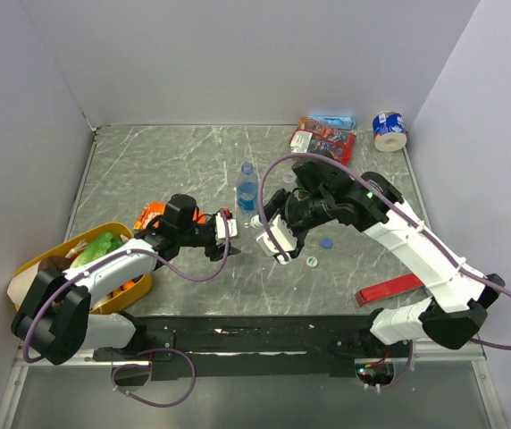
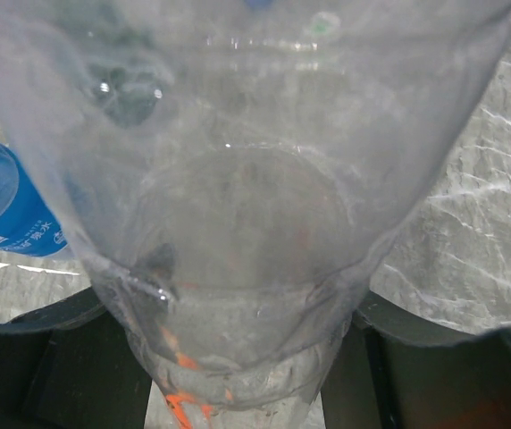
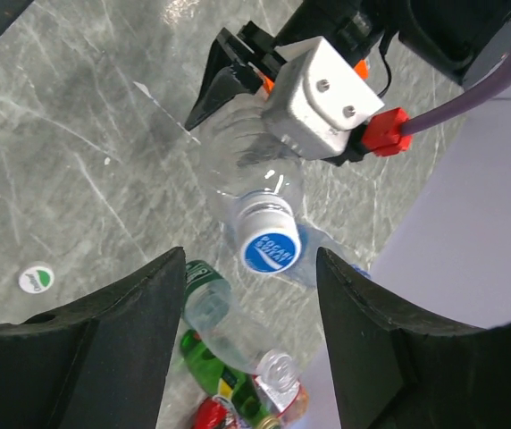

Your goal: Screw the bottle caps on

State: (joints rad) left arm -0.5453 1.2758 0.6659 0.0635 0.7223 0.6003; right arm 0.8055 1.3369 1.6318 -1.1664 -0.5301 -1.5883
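Left end effector [image 1: 224, 234] clamped, right end effector [image 3: 251, 304] parted.

This is a robotics lab, set up as a boxed-in test cell. Plain pale walls [image 1: 238, 54] close a grey marble-pattern table [image 1: 166, 161] on three sides. Two white-and-black arms, the left arm [image 1: 117, 266] and the right arm [image 1: 416, 246], are bolted to a black rail [image 1: 255, 335] at the table's near edge. Purple cables [image 1: 273, 170] loop off them in the open. The table carries a loose mix of household props: a water bottle [image 1: 247, 188], a can [image 1: 389, 130], snack packets [image 1: 322, 138], a yellow basket [image 1: 37, 264] of packaged goods and a flat red piece [image 1: 389, 290]. Views from above and from both wrists mark it as a recording rig.
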